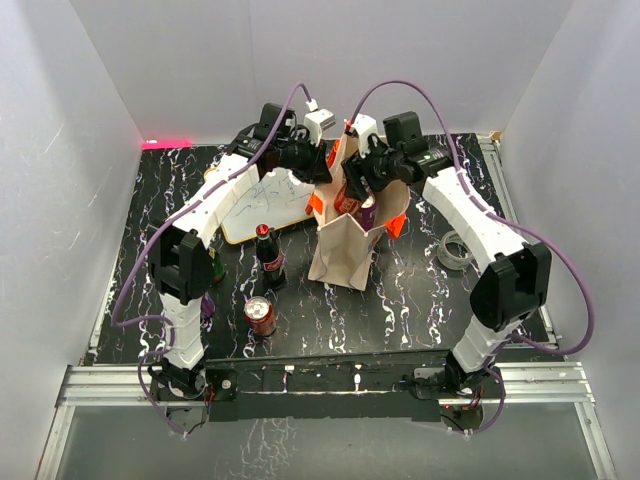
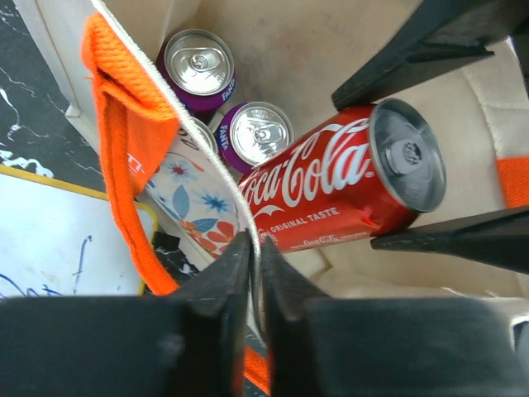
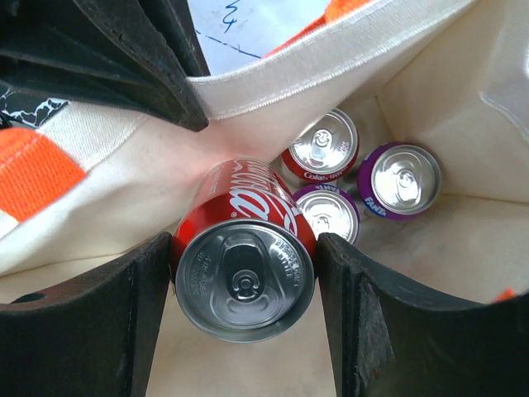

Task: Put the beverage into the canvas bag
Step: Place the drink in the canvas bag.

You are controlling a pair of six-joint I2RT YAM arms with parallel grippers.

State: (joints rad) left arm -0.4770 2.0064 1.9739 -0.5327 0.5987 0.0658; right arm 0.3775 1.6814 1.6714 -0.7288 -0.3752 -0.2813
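The beige canvas bag [image 1: 340, 250] with orange handles stands mid-table, mouth open. My left gripper [image 1: 318, 165] is shut on the bag's rim [image 2: 216, 145]; in the left wrist view its jaws [image 2: 254, 244] pinch the white edge beside the orange handle [image 2: 124, 141]. My right gripper [image 1: 358, 185] is shut on a red Coca-Cola can [image 3: 248, 248], held tilted inside the bag's mouth, its fingers [image 3: 245, 265] on either side. The can also shows in the left wrist view [image 2: 331, 182]. Two purple Fanta cans [image 3: 401, 178] and a red Coke can [image 3: 322, 145] stand on the bag's bottom.
A white board [image 1: 265, 205] lies left of the bag. A cola bottle [image 1: 267, 255] and a red can [image 1: 261, 315] stand at front left, with a green bottle [image 1: 215, 265] behind my left arm. A tape roll [image 1: 455, 250] lies at right.
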